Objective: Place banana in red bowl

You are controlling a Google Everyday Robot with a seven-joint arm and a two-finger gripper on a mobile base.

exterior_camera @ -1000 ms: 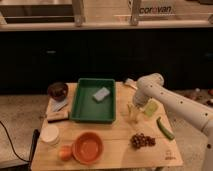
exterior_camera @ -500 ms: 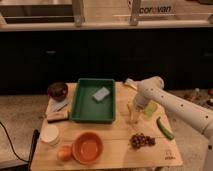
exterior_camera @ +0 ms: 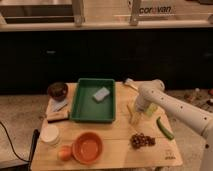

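Wooden table [exterior_camera: 115, 150]: gripper [exterior_camera: 135, 108] just above banana [exterior_camera: 133, 119]

A smooth white arm [exterior_camera: 175, 107] of rounded tubular segments with a bulbous joint is seen; its pale gripper [exterior_camera: 135, 112] is located toward the worktop's [exterior_camera: 115, 152] right edge.

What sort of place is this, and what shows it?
Probably a robot test kitchen: a wooden table with a green tray, red bowl and grapes, a robot arm's pincer at the banana.
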